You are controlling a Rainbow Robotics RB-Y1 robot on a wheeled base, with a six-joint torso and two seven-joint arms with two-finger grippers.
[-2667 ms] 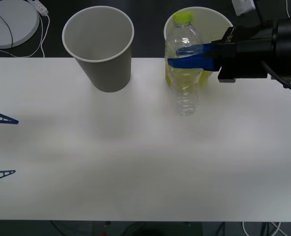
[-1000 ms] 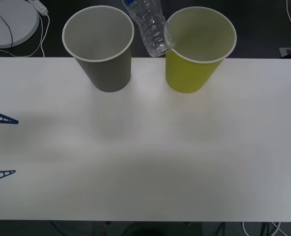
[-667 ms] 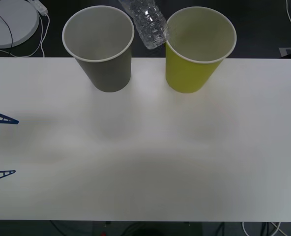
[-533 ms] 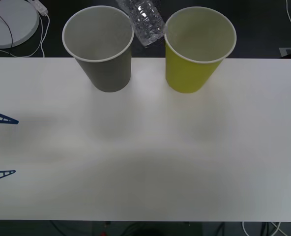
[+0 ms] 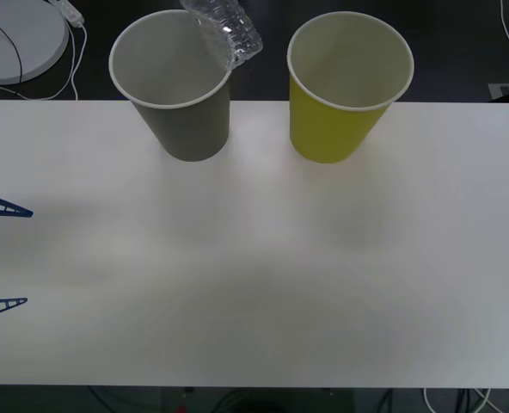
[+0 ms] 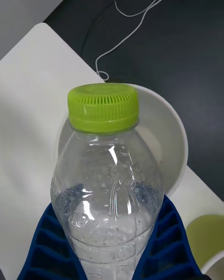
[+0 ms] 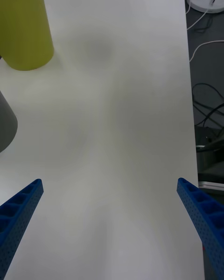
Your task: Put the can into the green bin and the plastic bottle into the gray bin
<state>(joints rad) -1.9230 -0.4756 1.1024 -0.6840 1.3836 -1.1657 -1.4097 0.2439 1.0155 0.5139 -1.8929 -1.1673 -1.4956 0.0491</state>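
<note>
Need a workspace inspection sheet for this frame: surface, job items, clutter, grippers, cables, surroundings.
Surface: white table, bare in front of the bins.
Job's things: clear ribbed plastic bottle with lime-green cap, held above the gray paper-cup bin; yellow-green paper-cup bin upright beside it; no can seen.
Clutter: nothing seen.
Grippers: right gripper, jaws shut on the bottle; left gripper open, raised above the table's left edge.
Cables: white cables on the dark floor beyond the table.
Surroundings: round white base on the floor.
</note>
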